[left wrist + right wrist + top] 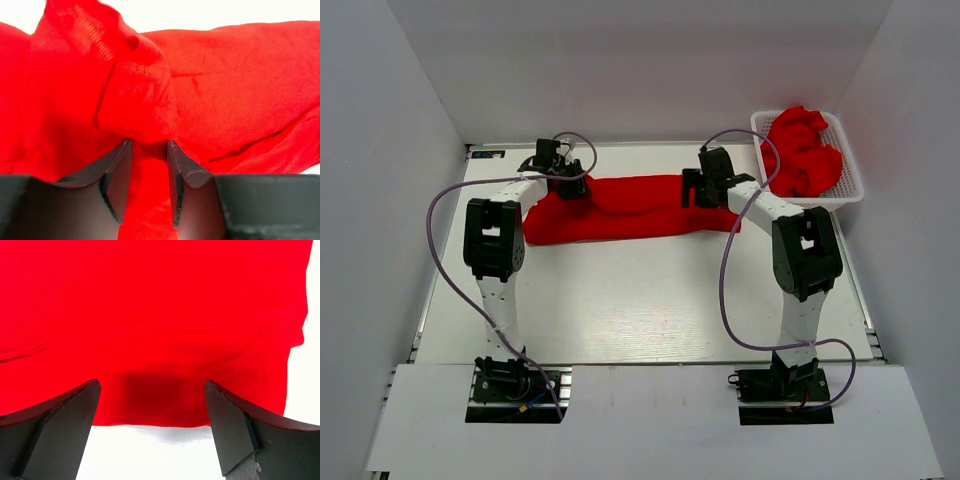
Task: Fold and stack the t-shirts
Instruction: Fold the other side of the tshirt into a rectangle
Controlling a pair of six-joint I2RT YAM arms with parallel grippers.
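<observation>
One red t-shirt (pixel 640 210) lies stretched left to right across the far half of the white table (pixel 640 300). My left gripper (pixel 565 188) is at the shirt's left end. In the left wrist view the gripper (pixel 147 142) is closing on a bunched fold of the red cloth (pixel 240 80). My right gripper (pixel 692 190) hovers over the shirt's right part. In the right wrist view it (pixel 150 382) is wide open and empty, with the shirt's straight edge (pixel 150 315) lying between the jaws on the table. More red t-shirts (pixel 800 150) are heaped in the basket.
The white lattice basket (pixel 850 192) stands at the far right corner of the table. White walls close in the left, back and right sides. Purple cables loop beside each arm. The near half of the table is bare white.
</observation>
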